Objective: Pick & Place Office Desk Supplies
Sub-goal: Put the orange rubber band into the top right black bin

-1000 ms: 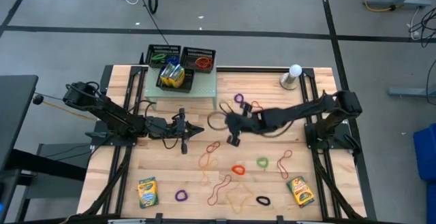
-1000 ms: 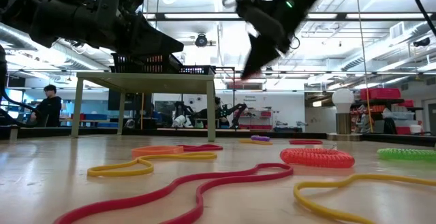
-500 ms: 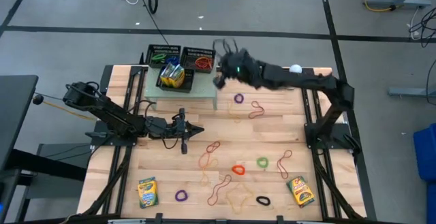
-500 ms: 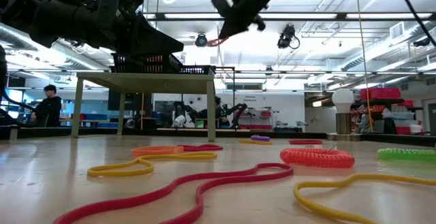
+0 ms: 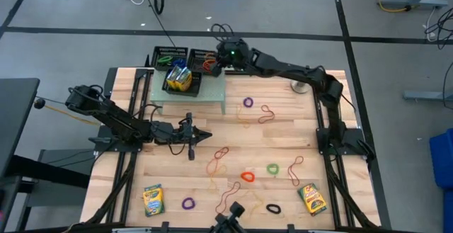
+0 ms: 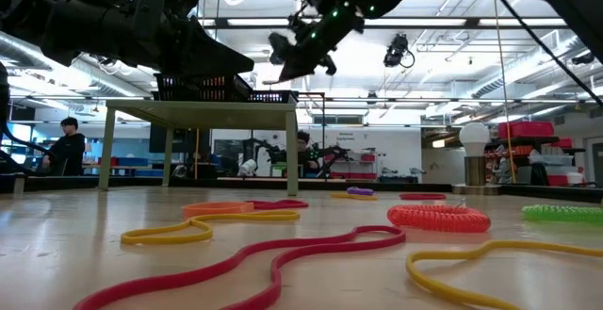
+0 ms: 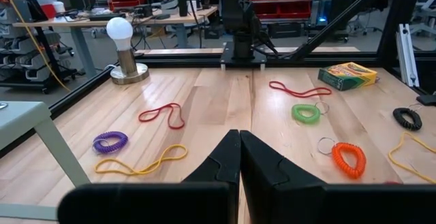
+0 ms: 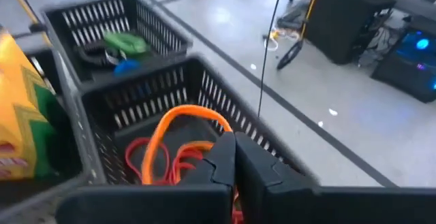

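Note:
My right gripper [image 5: 219,57] hangs shut over the right-hand black mesh tray [image 5: 206,52] on the pale green raised stand [image 5: 212,91]. An orange rubber band [image 8: 178,115] runs from its fingertips down into that tray. The neighbouring tray [image 5: 168,54] holds green bands, and the front tray holds yellow crayon boxes [image 5: 178,79]. Two more crayon boxes [image 5: 153,200] [image 5: 311,198] lie flat near the front corners. Loose bands lie on the wood: purple [image 5: 248,102], red [image 5: 266,112], orange [image 5: 247,176], green [image 5: 272,168]. My left gripper [image 5: 205,135] waits shut above the table's left middle, holding nothing. My right gripper pinches the orange band at one end of its loop [image 8: 219,123] between its shut fingertips. The fingers slant down from the table's right side toward the tray. The loop arches away from the fingers, and its lower part [image 8: 148,171] lies among red bands inside the tray.
A white ball-topped grey stand [image 5: 301,86] stands at the far right, partly under my right arm. Several more bands lie scattered across the near half, among them black [image 5: 273,208] and purple [image 5: 188,204]. A dark object [image 5: 230,220] sits at the near edge.
My right gripper has risen from the table's middle and swung toward the far left, ending over the right-hand mesh tray with its fingers still shut; it has also rolled and tipped closer to level. A reddish band hung below it on the way.

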